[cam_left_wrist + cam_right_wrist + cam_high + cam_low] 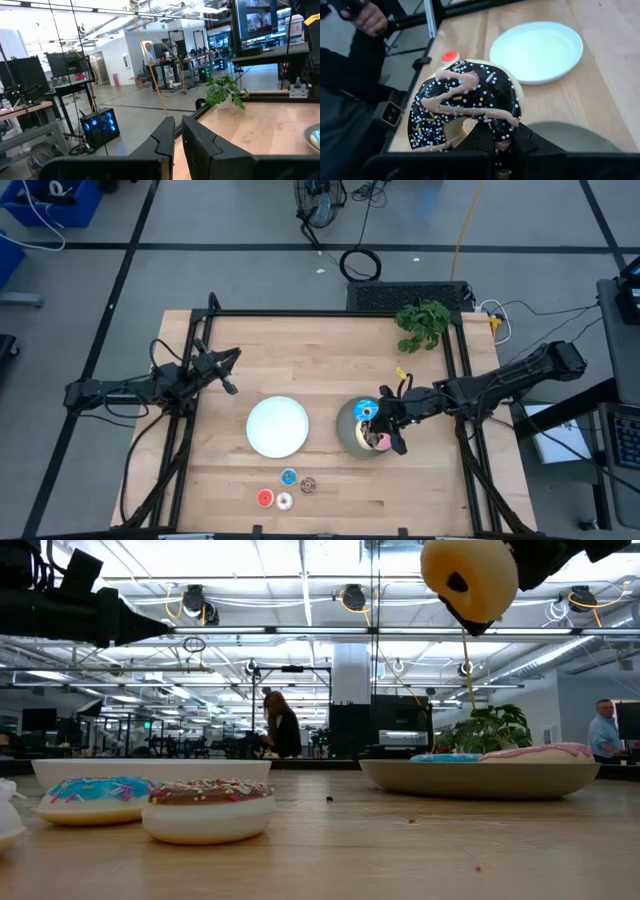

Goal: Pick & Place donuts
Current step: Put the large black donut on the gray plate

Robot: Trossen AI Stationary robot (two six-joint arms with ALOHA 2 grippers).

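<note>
I have the right pincer (495,150) clamped on the brown sprinkled donut (465,102), held above the grey plate (348,436) where the pink donut (381,441) and blue donut (365,411) already lie, presumably to drop it there. Only the low view shows it clear of the plate. The left pincer (177,145) waits slightly open over the tabletop's (300,370) left side.

white plate (277,426) left of grey plate (352,430)

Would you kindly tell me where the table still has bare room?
Free: the white plate and the wood between it and the plant. Crowded: the grey plate under the right tool, and the tiny donuts at the near edge.
</note>
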